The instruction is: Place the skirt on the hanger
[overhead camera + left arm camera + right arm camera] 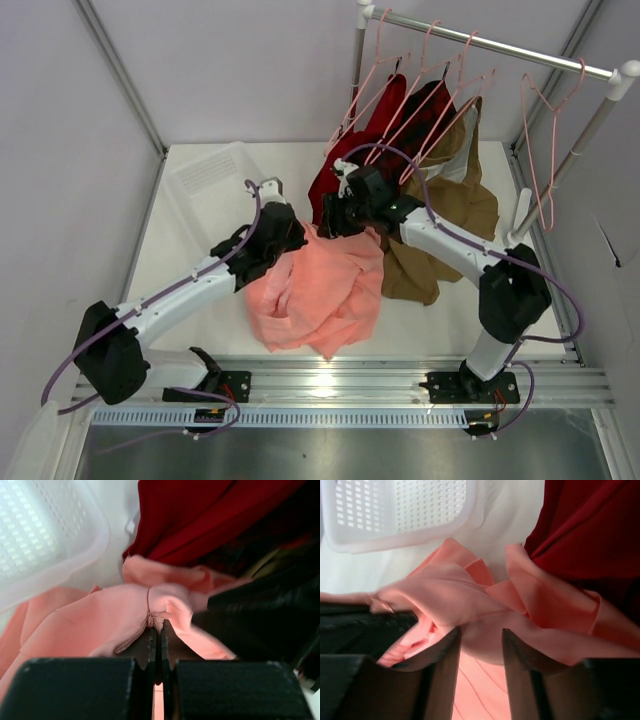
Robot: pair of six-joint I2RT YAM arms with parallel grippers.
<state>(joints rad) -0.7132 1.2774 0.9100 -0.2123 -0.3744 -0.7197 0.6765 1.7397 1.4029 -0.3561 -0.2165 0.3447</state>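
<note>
Pinching the skirt (320, 290) near its zipper seam, the left gripper (159, 627) was closed on the cloth, near the white basket (205, 175). The right gripper (481, 635) stood open over a fold. The cloth looked soft, light and limp; I judged the waistband the best place to hold.

skirt (322, 290): salmon pink, plain, scrunched into a loose heap on the table (440, 322), folds all over, top edge bunched up right next to the dark red garment (335, 178)
hanger (534, 160): thin pale-pink triangle, empty, hooked on the rail (500, 47) far right, well apart from the skirt
</note>
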